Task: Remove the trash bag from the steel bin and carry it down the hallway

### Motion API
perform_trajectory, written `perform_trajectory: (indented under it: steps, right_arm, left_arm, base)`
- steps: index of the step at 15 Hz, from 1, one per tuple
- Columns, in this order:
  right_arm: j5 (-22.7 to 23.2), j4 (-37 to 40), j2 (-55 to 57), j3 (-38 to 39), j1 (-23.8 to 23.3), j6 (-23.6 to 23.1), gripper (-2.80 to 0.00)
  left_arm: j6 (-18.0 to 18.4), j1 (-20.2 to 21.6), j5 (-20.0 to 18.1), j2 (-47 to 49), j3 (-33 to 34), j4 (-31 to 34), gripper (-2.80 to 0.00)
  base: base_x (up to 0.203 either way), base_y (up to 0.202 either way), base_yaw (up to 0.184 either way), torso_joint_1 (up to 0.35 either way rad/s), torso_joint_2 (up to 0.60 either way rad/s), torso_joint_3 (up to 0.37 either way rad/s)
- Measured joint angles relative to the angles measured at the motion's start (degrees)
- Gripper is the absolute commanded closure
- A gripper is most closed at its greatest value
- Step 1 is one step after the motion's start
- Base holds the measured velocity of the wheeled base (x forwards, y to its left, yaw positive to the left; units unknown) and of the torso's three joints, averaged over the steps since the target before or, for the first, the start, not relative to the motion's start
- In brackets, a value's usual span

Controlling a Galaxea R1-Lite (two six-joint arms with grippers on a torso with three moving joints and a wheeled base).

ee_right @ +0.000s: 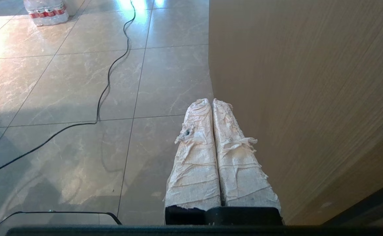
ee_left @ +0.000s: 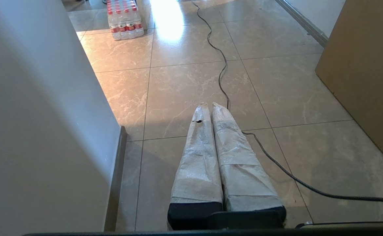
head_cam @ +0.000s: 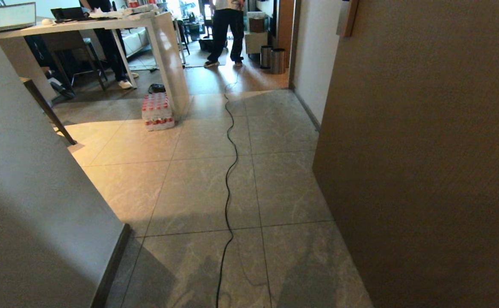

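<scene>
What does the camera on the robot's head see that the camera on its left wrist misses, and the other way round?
Only the head view shows the far room: a white table, a person's legs and two steel bins by the doorway. Only the left wrist view shows the left end effector, its white-wrapped fingers shut together and holding nothing. Both show the tiled hallway floor, the black cable running along it, and the pack of water bottles.
</scene>
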Motion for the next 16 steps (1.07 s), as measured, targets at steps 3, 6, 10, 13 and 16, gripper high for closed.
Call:
perform_trajectory:
  steps: [3,6,10,13,16]
  right_arm:
    - [0.0,0.0,0.0,0.0,0.0,0.0,0.00]
    - [0.0,0.0,0.0,0.0,0.0,0.0,0.00]
    - [0.0,0.0,0.0,0.0,0.0,0.0,0.00]
    - [0.0,0.0,0.0,0.0,0.0,0.0,0.00]
    - [0.0,0.0,0.0,0.0,0.0,0.0,0.00]
  left_arm:
    - [0.0,0.0,0.0,0.0,0.0,0.0,0.00]
    - [0.0,0.0,0.0,0.0,0.0,0.0,0.00]
    - [0.0,0.0,0.0,0.0,0.0,-0.1,0.00]
    - [0.1,0.0,0.0,0.0,0.0,-0.1,0.00]
    - [0.1,0.0,0.0,0.0,0.0,-0.1,0.00]
  base:
    - [0.000,0.000,0.000,0.000,0.00,0.000]
    - [0.000,0.000,0.000,0.000,0.00,0.000]
    - [0.080,0.000,0.000,0.000,0.00,0.002]
    - [0.193,0.000,-0.001,0.003,0.00,0.002]
    - [0.192,0.000,0.000,0.001,0.00,0.003]
